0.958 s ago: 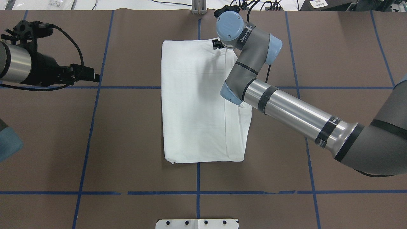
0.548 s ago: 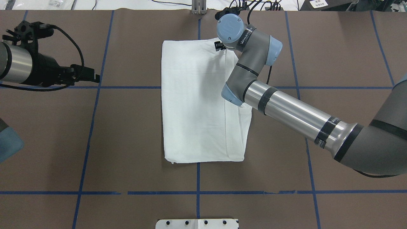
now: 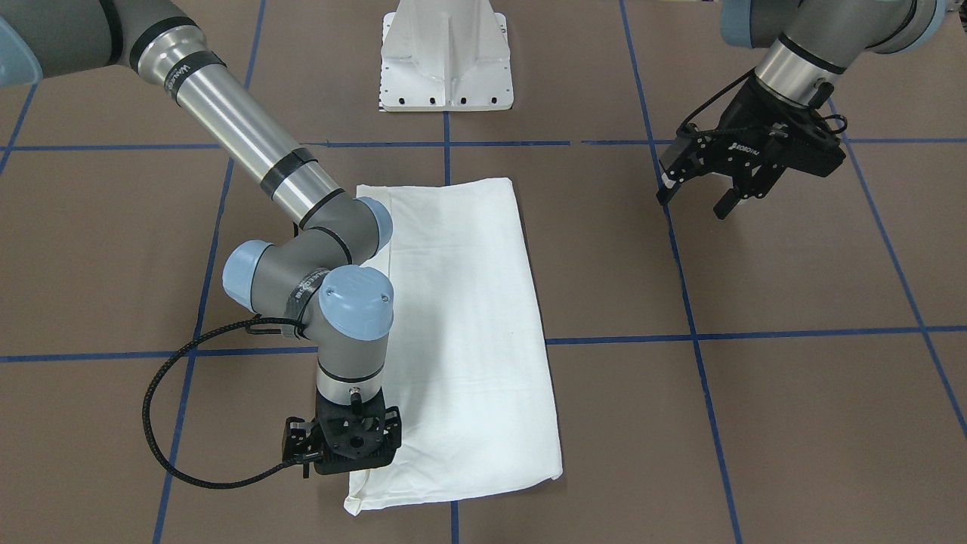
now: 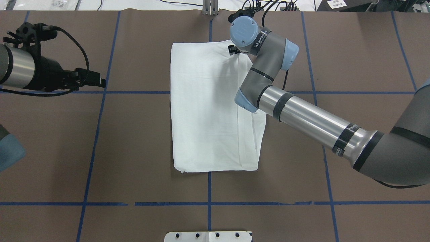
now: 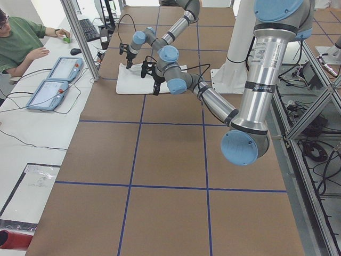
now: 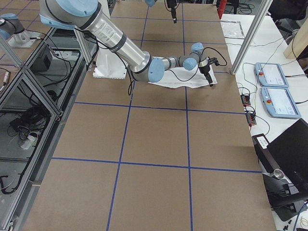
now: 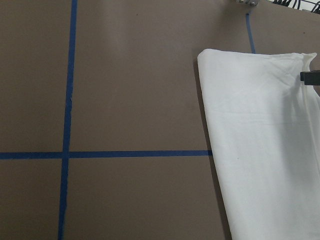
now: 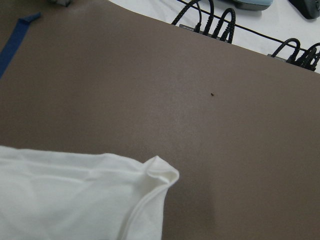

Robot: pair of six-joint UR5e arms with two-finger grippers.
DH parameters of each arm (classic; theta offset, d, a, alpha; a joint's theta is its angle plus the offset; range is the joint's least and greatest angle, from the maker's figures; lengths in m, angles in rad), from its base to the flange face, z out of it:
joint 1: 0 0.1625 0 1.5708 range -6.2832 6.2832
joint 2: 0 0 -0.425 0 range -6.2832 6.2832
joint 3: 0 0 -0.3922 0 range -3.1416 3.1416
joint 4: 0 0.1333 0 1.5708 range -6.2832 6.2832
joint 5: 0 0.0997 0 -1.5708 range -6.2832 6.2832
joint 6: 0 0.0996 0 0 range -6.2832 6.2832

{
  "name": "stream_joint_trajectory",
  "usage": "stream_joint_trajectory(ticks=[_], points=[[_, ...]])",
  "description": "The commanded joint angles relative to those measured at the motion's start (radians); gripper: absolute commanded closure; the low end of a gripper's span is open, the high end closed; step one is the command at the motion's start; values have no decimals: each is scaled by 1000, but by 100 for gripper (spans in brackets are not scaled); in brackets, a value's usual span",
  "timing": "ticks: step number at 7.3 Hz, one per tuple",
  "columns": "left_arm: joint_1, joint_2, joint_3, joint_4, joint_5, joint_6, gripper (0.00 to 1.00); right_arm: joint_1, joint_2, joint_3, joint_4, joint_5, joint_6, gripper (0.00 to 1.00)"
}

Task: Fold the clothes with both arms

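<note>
Over the far right-hand corner of the T-shirt (image 4: 205,107), the right gripper (image 4: 231,50) is poised. Its jaws are hidden beneath the wrist, so it cannot be told whether they are parted or pinched on cloth. That corner is seen puckered and slightly raised in the right wrist view. Well off the shirt's left edge, the left gripper (image 3: 699,198) is held above the table (image 4: 134,141) with jaws spread and empty. The shirt is laid flat as a long folded rectangle. It is judged light, limp and apt to shift between layers. Hold is best taken at the corners, with all layers pinched together.
</note>
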Motion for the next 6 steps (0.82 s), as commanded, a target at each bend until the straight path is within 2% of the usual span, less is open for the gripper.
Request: stream_joint_trajectory(ticks=[1, 6], points=[[0, 0, 9, -1, 0, 0, 0, 3, 0, -3, 0, 3, -15, 0], [5, -11, 28, -4, 1, 0, 0, 40, -6, 5, -63, 34, -135, 0]])
